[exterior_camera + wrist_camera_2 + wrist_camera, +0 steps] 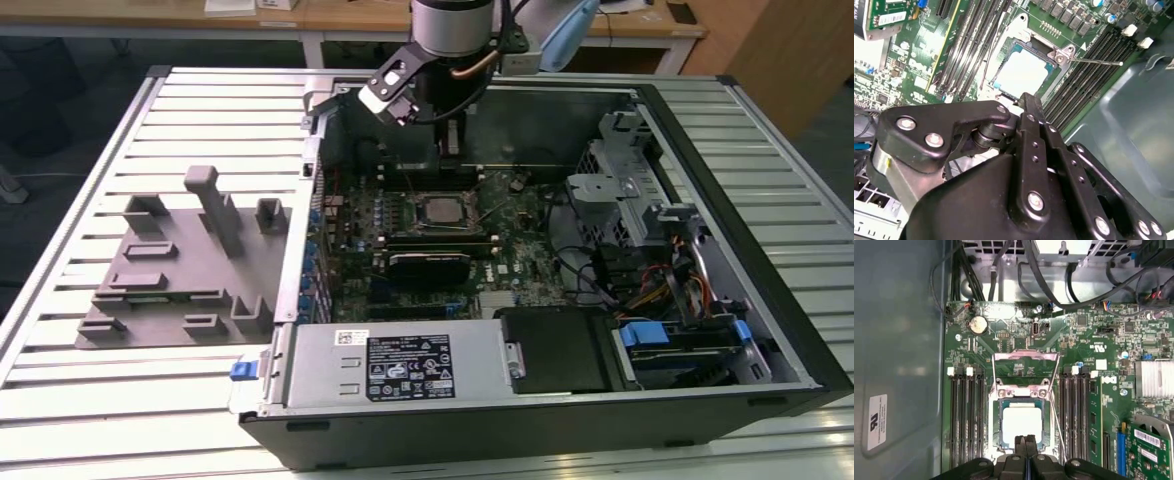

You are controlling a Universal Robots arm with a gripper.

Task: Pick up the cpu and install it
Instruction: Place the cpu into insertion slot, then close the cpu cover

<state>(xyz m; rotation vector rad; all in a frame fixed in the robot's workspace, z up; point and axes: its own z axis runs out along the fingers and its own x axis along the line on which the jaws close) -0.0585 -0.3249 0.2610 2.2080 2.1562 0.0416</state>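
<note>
The cpu (1022, 424), a pale silver square, lies flat in its socket on the green motherboard, also seen as the cpu (1021, 72) and the cpu (441, 210). The socket's metal load plate (1025, 365) stands flipped open beside it, and the thin lever (1094, 62) is swung out. My gripper (1025, 441) hangs just above the cpu's edge with its two black fingers pressed together and nothing between them. In the exterior view the gripper (450, 160) reaches down into the open computer case (747, 330), above the board.
Black memory slots (964, 420) flank the socket on both sides. A power supply (400, 365), a drive cage (627, 190) and cable bundles (641, 280) crowd the case. Grey fixture blocks (174, 260) stand on the slatted table at the exterior view's left.
</note>
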